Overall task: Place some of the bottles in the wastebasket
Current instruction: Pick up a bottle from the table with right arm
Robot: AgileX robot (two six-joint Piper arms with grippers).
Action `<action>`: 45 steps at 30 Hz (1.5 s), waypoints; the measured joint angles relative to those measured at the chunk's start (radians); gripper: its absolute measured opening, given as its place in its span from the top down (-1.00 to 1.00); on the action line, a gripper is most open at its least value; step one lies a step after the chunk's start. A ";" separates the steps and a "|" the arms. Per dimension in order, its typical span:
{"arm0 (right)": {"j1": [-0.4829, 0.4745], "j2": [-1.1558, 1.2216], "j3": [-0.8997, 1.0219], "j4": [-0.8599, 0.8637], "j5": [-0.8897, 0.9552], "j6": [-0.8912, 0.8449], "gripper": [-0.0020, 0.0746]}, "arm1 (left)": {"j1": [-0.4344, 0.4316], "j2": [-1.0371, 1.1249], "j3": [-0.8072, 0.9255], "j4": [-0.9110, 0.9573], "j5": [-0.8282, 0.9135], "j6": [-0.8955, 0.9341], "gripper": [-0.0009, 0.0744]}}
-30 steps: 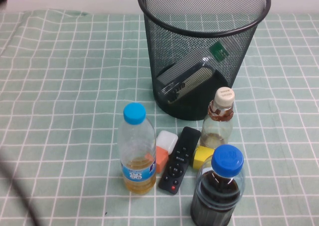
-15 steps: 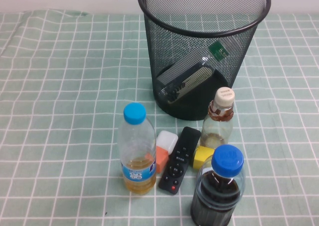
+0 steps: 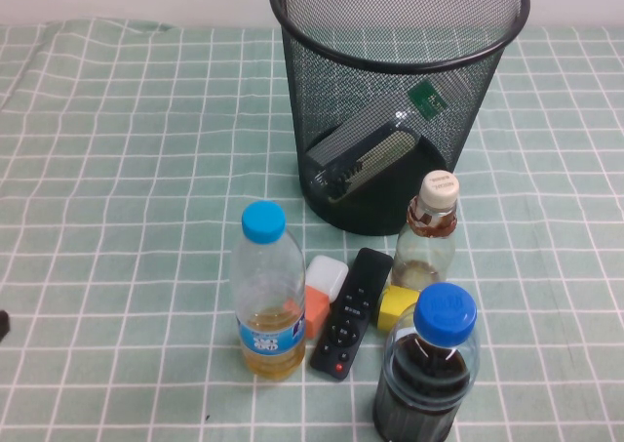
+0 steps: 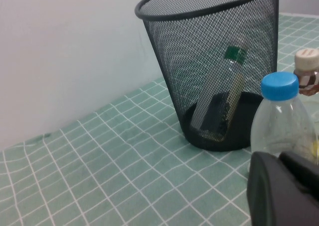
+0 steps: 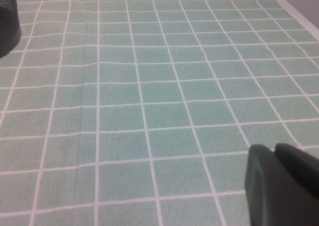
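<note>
Your main risk is the crowding in front of the wastebasket [image 3: 400,100]. The cream-capped bottle [image 3: 426,232] stands upright just in front of its base, with a yellow block [image 3: 395,307] touching its foot and the dark-liquid bottle [image 3: 427,369] close in front of that. Reach in carelessly and you'll likely knock the tall, narrow bottle over or nudge the black remote [image 3: 351,313] and the yellow-liquid bottle [image 3: 267,296]. It is clear plastic, nearly empty, so judge it light and easy to tip.

The square bottle with the green label [image 3: 366,154] already lies slanted inside the wastebasket, its neck against the mesh.

Your left gripper [image 4: 286,191] sits low, off to the wastebasket's left, fingers closed on nothing. Your right gripper [image 5: 281,183] rests over bare counter [image 5: 149,86] well off to the wastebasket's right, fingers likewise closed and empty.
</note>
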 joint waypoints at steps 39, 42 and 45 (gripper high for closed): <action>0.000 0.000 0.000 0.000 0.000 0.000 0.97 | 0.281 -0.235 0.502 0.163 -0.119 -0.311 0.98; 0.000 0.000 0.000 0.000 0.000 0.000 0.97 | 0.281 -0.235 0.502 0.170 -0.114 -0.314 0.98; 0.000 0.000 0.000 0.000 0.000 0.000 0.97 | 0.281 -0.235 0.502 0.170 -0.114 -0.314 0.98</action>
